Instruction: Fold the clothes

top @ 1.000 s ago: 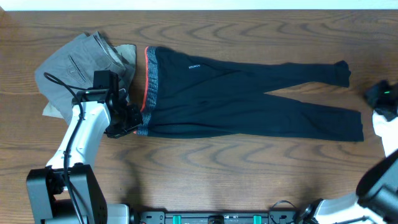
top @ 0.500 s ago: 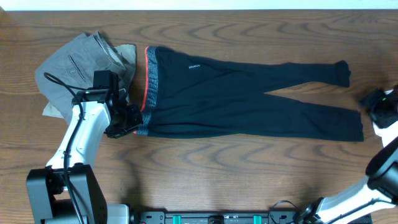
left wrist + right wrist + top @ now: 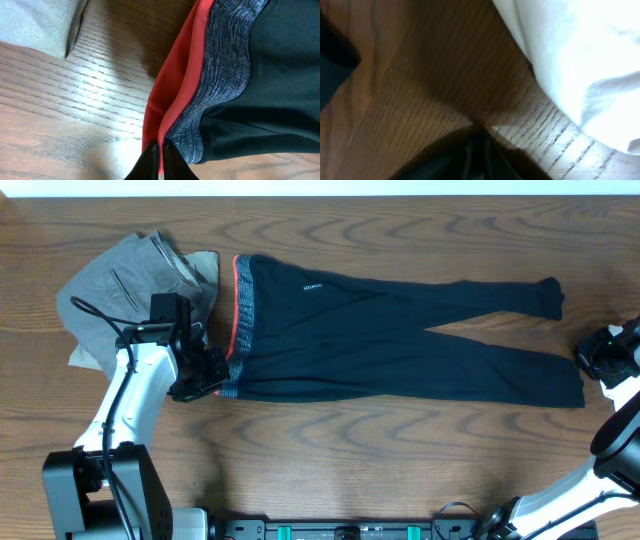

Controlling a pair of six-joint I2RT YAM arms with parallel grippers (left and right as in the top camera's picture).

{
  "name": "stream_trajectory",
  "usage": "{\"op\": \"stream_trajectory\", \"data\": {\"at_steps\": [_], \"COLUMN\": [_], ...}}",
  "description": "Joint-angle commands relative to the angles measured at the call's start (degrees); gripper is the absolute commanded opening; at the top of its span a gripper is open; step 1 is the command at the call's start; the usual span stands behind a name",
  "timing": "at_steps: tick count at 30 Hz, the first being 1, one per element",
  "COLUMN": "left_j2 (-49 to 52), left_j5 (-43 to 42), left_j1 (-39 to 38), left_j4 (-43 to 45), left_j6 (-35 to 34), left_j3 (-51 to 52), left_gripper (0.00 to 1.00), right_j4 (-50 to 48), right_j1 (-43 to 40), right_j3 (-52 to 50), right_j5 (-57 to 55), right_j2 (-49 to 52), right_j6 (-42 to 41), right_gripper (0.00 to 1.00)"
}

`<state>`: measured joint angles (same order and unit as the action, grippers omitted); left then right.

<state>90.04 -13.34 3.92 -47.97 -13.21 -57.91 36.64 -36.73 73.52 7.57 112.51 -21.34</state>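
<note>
The dark leggings (image 3: 400,330) lie flat across the table, waistband to the left and both legs running right. The heathered grey waistband (image 3: 225,75) has a red-coral edge (image 3: 175,100). My left gripper (image 3: 218,378) is shut on the near corner of that red edge, its dark fingertips (image 3: 150,162) pinching the fabric. My right gripper (image 3: 592,360) sits just right of the near leg's cuff (image 3: 572,385). In the blurred right wrist view its fingers (image 3: 480,150) look pressed together at the near leg's cuff, with a dark bit of the leggings (image 3: 332,60) off to the left.
Folded grey trousers (image 3: 120,285) and a khaki piece (image 3: 205,270) lie at the left, just short of the waistband; the grey fabric (image 3: 40,20) shows beside it. A white soft-looking thing (image 3: 580,60) fills the upper right of the right wrist view. The table's right edge is close to the right arm.
The right gripper has come in from the right edge, down and left towards the near leg's cuff. The left gripper and the leggings have not moved.
</note>
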Motion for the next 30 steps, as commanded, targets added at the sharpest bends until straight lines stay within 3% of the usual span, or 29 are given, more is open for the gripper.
{"op": "stream_trajectory", "data": {"at_steps": [1, 8, 17, 21, 30], "left_j2": [-0.3, -0.3, -0.3, -0.3, -0.3], "left_j5": [0.5, 0.5, 0.5, 0.5, 0.5], "left_j1": [0.3, 0.3, 0.3, 0.3, 0.3], "left_j4": [-0.2, -0.2, -0.2, 0.0, 0.0], "left_j6": [0.5, 0.5, 0.5, 0.5, 0.5], "left_j3": [-0.9, -0.9, -0.9, -0.9, -0.9], "left_gripper": [0.06, 0.06, 0.06, 0.06, 0.06], "right_j4": [0.5, 0.0, 3.7, 6.2, 5.0], "right_j1": [-0.1, -0.2, -4.9, -5.5, -4.8], "right_j3": [0.2, 0.7, 1.4, 1.4, 1.4], "right_j5": [1.0, 4.7, 3.5, 1.0, -1.7], "right_j2": [0.4, -2.2, -20.1, -25.6, -24.3], "right_j6": [-0.1, 1.2, -7.8, -8.0, -8.0], "right_gripper": [0.03, 0.01, 0.01, 0.01, 0.01]}}
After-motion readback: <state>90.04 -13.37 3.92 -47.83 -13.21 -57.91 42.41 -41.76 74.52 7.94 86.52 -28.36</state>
